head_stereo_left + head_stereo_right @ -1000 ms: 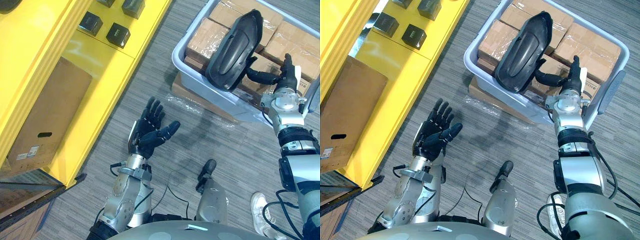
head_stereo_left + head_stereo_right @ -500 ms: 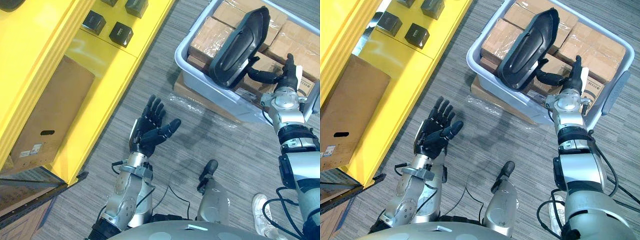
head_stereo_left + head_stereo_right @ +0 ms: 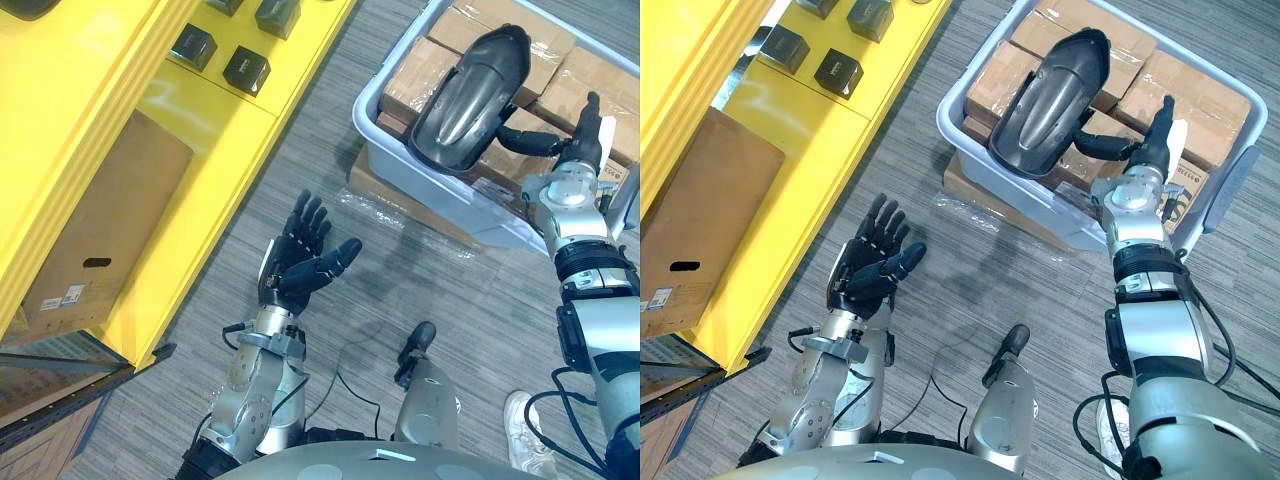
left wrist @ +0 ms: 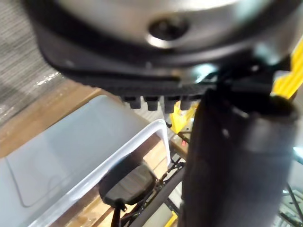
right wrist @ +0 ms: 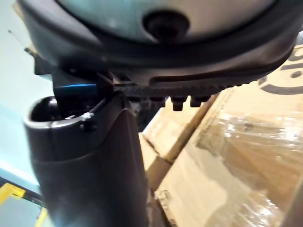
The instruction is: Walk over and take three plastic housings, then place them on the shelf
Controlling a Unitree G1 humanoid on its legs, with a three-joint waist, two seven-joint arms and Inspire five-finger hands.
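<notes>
- The left hand (image 3: pixel 293 268) hangs above the grey carpeted floor (image 3: pixel 420 280) in front of the robot. It is released, palm turned up, fingers straight and spread, and it holds nothing.
- The right hand (image 3: pixel 1150 150) reaches forward over the near right part of a pale grey plastic bin (image 3: pixel 420 188).
- 1 dark plastic housing (image 3: pixel 465 100), long and rounded like a shell, sits tilted over the middle of the bin. Its narrow end points away from the robot and its wide end is nearer.
- The right hand meets the housing at its near right edge. The fingers are spread open, so the hand is not grasping it but only touching or supporting it.
- The bin is packed with brown cardboard boxes (image 3: pixel 1200 95) wrapped in clear film, and the housing is above them.
- The bin stands on a cardboard box that lies on the floor.
- A yellow shelf (image 3: pixel 200 120) runs along the robot's left side, well apart from the bin.
- Small black boxes (image 3: pixel 247 70) sit on the shelf's lower level.
- A large brown cardboard box (image 3: pixel 100 240) fills a lower compartment of the shelf.
- From the left wrist, the bin's pale wall and the dark housing (image 4: pixel 128 182) show beyond the hand.
</notes>
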